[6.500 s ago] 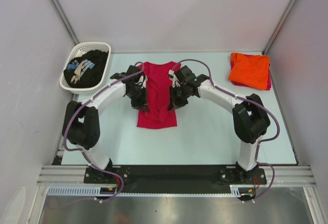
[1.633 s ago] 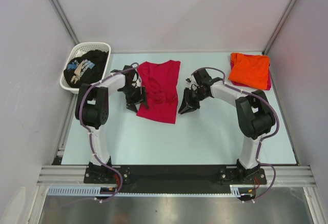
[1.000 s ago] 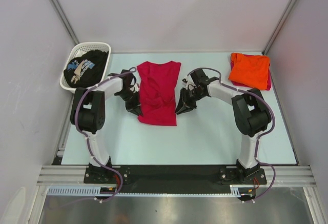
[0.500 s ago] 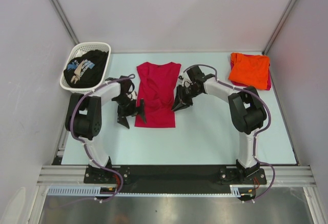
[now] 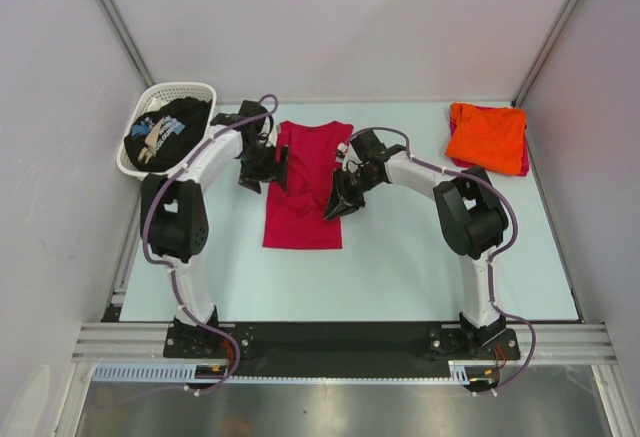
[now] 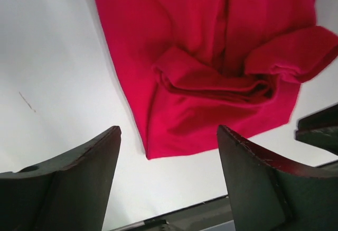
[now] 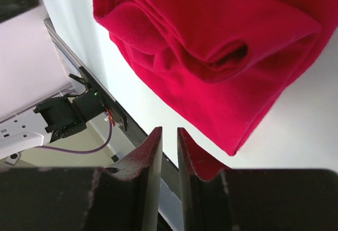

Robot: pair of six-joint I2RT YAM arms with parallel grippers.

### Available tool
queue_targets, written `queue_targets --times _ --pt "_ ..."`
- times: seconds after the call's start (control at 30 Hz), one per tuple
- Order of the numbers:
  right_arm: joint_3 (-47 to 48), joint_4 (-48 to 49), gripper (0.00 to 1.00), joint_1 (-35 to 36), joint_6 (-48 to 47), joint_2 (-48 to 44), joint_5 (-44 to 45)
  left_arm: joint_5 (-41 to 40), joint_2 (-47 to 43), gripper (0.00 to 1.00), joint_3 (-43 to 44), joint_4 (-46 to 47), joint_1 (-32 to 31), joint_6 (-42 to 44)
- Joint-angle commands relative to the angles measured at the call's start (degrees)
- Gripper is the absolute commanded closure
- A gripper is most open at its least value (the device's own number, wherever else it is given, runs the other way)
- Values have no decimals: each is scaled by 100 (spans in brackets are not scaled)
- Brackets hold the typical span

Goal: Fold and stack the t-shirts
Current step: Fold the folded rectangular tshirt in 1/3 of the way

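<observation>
The crimson-red t-shirt [image 5: 300,219] lies flat mid-table as a long folded strip, bunched near its middle [image 6: 211,80]. My left gripper [image 5: 268,165] hovers at its left edge near the collar end, jaws wide open and empty [image 6: 168,131]. At the shirt's right edge is my right gripper [image 5: 336,203], its jaws nearly together with only a thin slit and nothing between them [image 7: 169,133]. The red cloth [image 7: 211,40] lies just beyond its tips. The orange t-shirt [image 5: 487,135] lies folded at the far right. The black t-shirt [image 5: 170,132] fills the basket.
A white lattice basket [image 5: 182,87] stands at the far left corner. A strip of red cloth [image 5: 524,160] peeks out under the orange shirt. White walls close in the table [image 5: 430,257] on three sides, and a black rail [image 5: 330,335] runs along the near edge.
My left gripper has opened, let go of the shirt's near-left edge and moved away toward the collar end. The right gripper turned a little against the shirt's right edge.
</observation>
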Motion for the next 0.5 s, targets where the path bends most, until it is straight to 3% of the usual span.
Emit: queue_targets --times 0.0,0.17,0.3,0.47 --pt "306 -31 77 -2 100 7 -118 -389 299 17 320 -328 -274 608" --pt "376 -66 77 6 117 33 -101 -259 316 11 233 -284 -722 696" --pt "376 -75 77 -2 117 51 -109 -619 325 4 153 -214 -951 705" --pt "376 -93 77 6 100 77 -118 -830 422 4 268 -153 -995 758"
